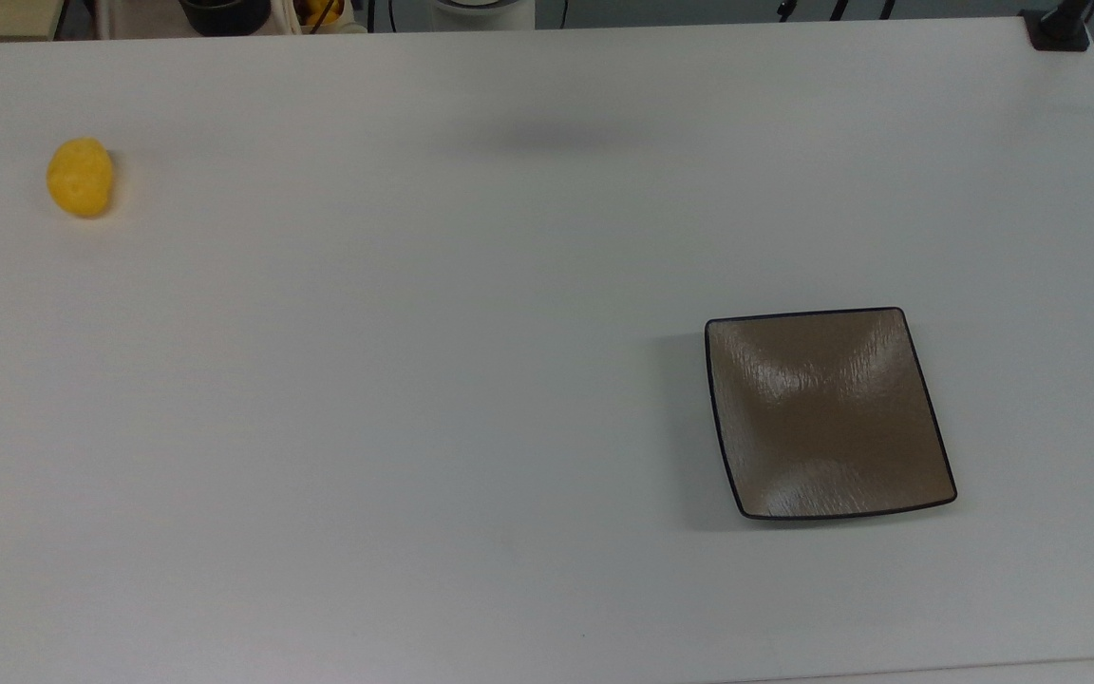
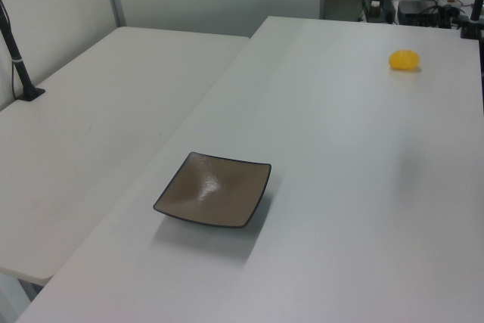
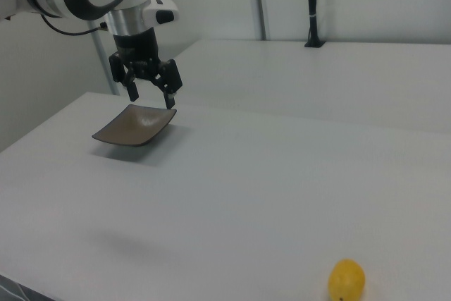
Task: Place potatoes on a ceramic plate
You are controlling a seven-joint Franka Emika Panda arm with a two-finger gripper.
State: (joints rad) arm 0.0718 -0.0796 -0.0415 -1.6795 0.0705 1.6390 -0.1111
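A small bright yellow potato (image 1: 80,178) lies on the white table at the top view's far left; it sits at the left view's upper right (image 2: 404,60) and at the right view's bottom edge (image 3: 347,280). The square brown ceramic plate (image 1: 828,413) with a thin dark rim rests at the top view's right with nothing on it; I also see the plate (image 2: 214,189) in the left view and the plate (image 3: 135,125) in the right view. In the right view my gripper (image 3: 151,96) hangs high above the table, open, holding nothing, far from the potato.
A second white table (image 2: 91,134) adjoins along the left view's left. A black clamp post (image 2: 19,66) stands there, and a black mount (image 1: 1060,28) sits at the top view's upper right corner. Clutter lines the top view's upper edge behind the table.
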